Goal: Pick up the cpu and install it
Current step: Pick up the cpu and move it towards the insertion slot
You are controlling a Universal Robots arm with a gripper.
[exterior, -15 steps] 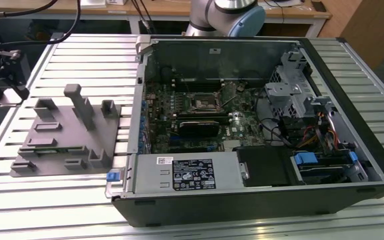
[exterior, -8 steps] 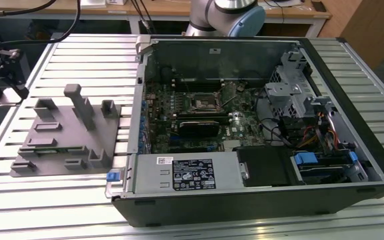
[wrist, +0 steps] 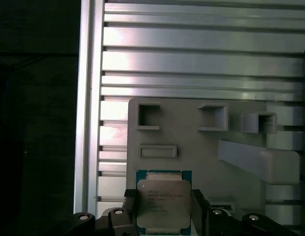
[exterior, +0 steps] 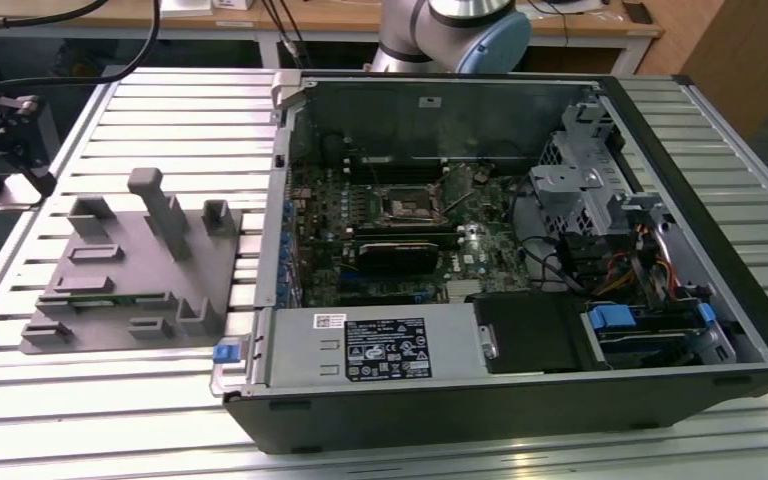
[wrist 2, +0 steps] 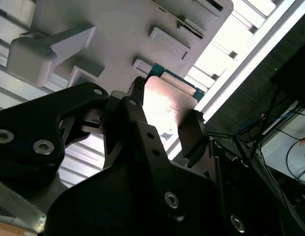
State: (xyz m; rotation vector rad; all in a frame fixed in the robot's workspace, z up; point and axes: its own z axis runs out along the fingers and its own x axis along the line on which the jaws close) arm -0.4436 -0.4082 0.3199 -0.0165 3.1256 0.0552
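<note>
One cpu (wrist: 163, 206), clenched in the gripper (wrist: 165, 211) by opposite edges, likely to spare its flat faces; grey fixture block (exterior: 131, 270), exterior view's left, lies below it.

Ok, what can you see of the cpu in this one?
The cpu is a thin flat square: a pale silvery metal lid with faint print, on a teal-green board that shows as a rim. The lid glares in the second wrist view. The pincer clamps two opposite edges, holding it over the grey fixture block on the slatted table.
</note>
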